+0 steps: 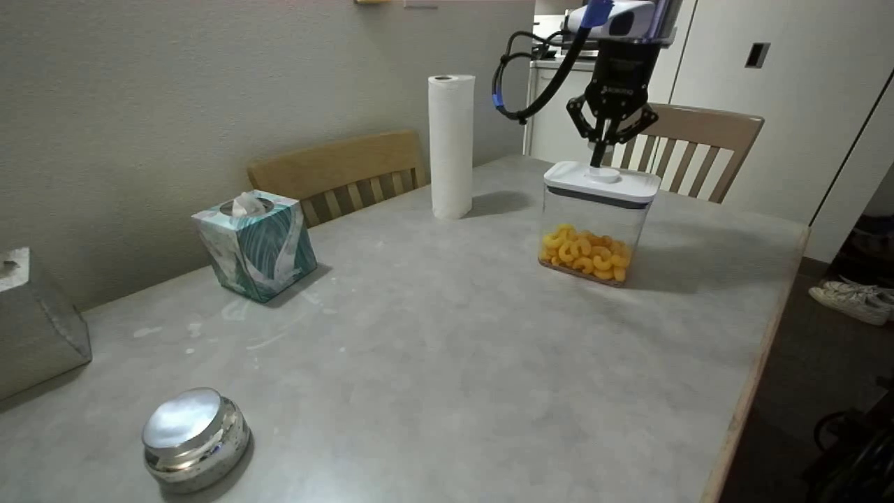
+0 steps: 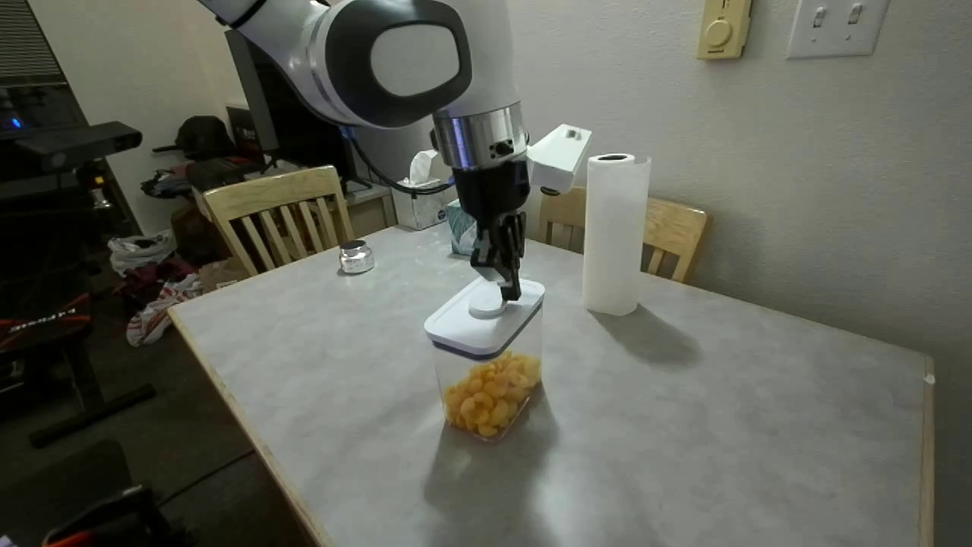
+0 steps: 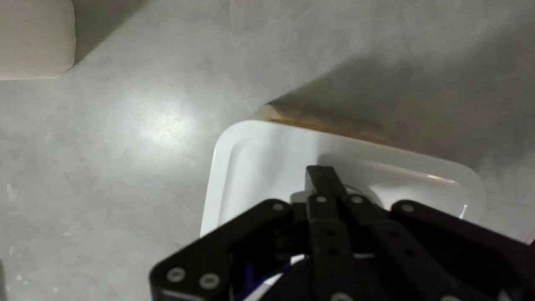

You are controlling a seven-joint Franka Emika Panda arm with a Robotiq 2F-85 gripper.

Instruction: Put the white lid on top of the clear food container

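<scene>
The grey worktop (image 1: 391, 335) carries the clear food container (image 1: 592, 227) upright; its see-through walls are probably stiff plastic, smooth and inclined to slip, so a firm hold across the narrow way, low down near the weight, would seem best. The white lid (image 2: 478, 331) sits on top of the container and looks level, with a dark gasket band (image 1: 594, 198) beneath its rim; it is presumably light, rigid and slick, and its flat, rounded edge offers little purchase. Over it hangs the hand (image 1: 598, 159), closed, its fingertips (image 2: 512, 290) together with nothing between them, at the edge of the round button (image 2: 484, 305); whether they touch it cannot be told. The round button, standing proud, is the natural place to pinch the lid or press straight down. The elbow macaroni (image 1: 587, 253) inside likely adds modest weight and may shift.
</scene>
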